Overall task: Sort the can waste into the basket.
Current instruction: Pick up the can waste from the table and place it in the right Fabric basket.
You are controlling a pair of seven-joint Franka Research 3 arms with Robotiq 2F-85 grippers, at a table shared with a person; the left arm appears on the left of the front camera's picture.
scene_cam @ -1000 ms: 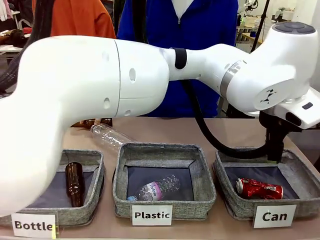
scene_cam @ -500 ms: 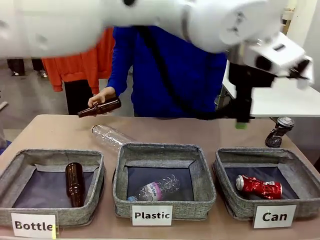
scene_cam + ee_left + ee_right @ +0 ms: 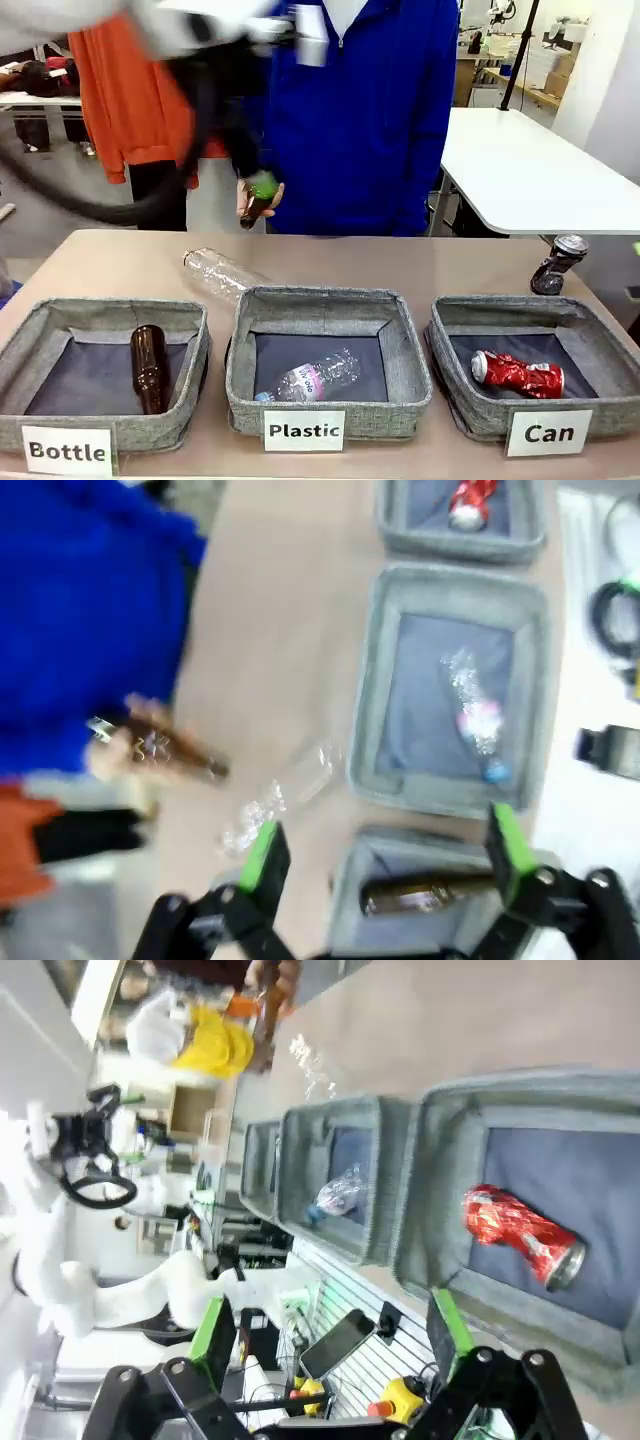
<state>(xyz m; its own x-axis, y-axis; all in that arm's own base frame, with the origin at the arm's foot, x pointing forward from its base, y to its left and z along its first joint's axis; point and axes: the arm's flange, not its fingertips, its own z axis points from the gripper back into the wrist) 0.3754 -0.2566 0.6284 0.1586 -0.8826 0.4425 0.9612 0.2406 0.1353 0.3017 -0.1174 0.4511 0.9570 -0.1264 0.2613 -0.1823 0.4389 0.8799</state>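
Observation:
A crushed red can [image 3: 518, 376] lies inside the grey basket [image 3: 470, 405] labelled "Can" at the right. A second crushed can, dark with a silver top [image 3: 558, 263], stands on the table just beyond that basket's far right corner. My left gripper [image 3: 258, 182] is a blur high over the table's far side, next to the person's hand. In its wrist view the left gripper [image 3: 385, 850] is open with nothing between its fingers, and the red can [image 3: 468, 500] is far off. My right gripper [image 3: 330, 1332] is open too, looking down at the red can [image 3: 520, 1232] in the basket [image 3: 440, 1170].
The person's hand holds a brown bottle [image 3: 255, 205] above the far edge. A clear plastic bottle [image 3: 220, 272] lies on the table behind the "Plastic" bin [image 3: 240, 370]. The "Bottle" bin [image 3: 195, 360] at the left holds a brown bottle [image 3: 149, 368].
My left arm has swung up from over the Can basket and across to the middle. The person's hand with the brown bottle has shifted right.

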